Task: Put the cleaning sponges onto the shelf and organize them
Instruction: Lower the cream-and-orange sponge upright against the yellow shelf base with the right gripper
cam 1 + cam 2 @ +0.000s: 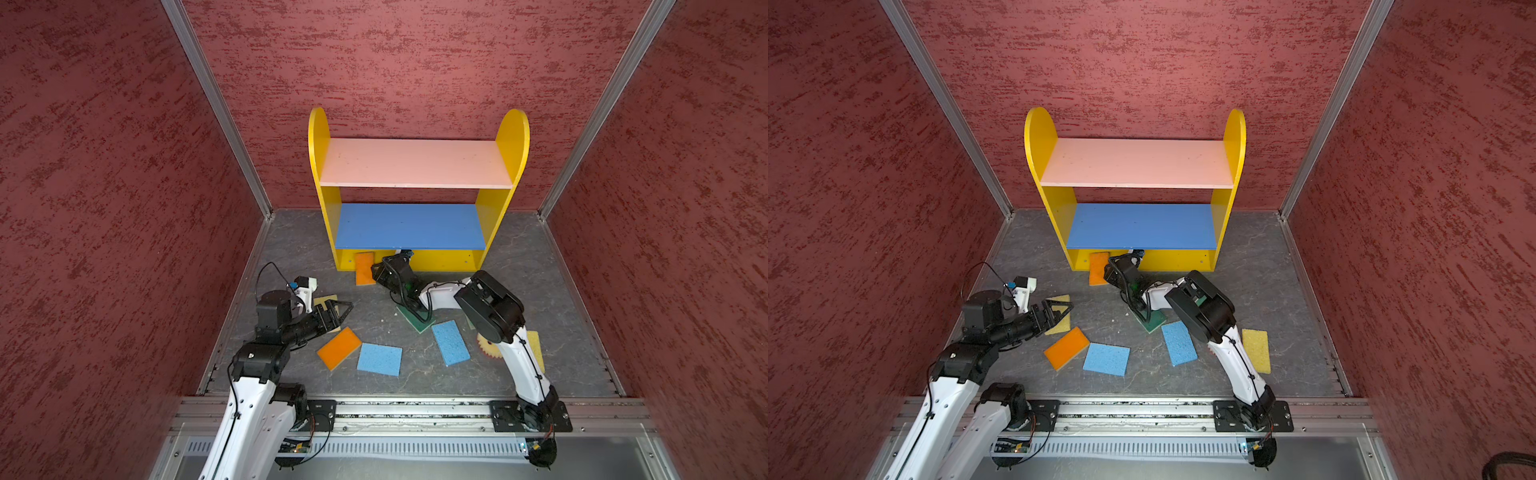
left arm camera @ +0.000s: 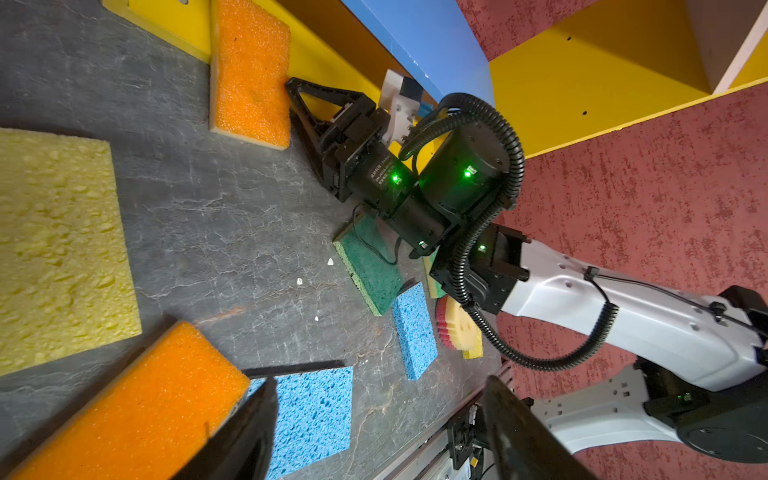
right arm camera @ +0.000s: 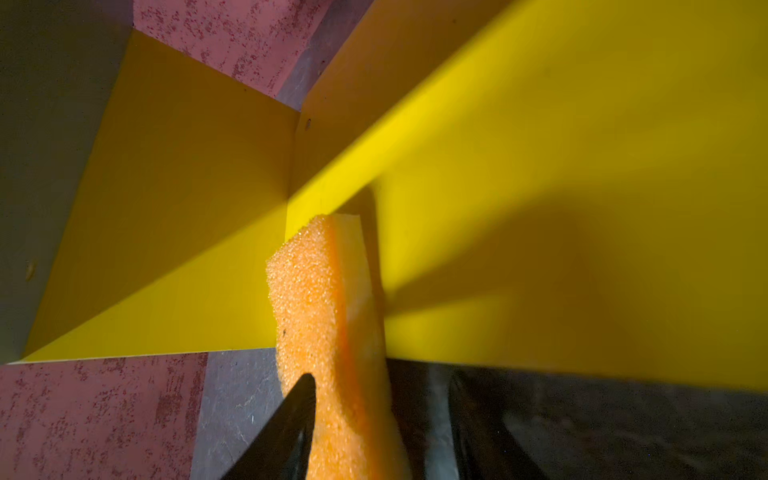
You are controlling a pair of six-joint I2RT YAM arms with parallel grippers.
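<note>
**Seat the sponge**

The right tool (image 2: 293,102), jaws spread around the leaning orange sponge (image 2: 249,70), should push it over the shelf's (image 1: 513,137) bottom board (image 1: 440,259) lip; part rests on the counter (image 1: 374,307). The blue board (image 1: 411,226) above limits headroom; the bottom board looks otherwise bare. The left tool (image 2: 380,386) hangs spread.

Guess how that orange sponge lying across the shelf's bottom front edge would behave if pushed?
Probably soft and squashy: the orange sponge looks porous, its edge wavy. Flat, so it shouldn't roll. Lying across the lip of the shelf, it might slide off under a light push.
</note>
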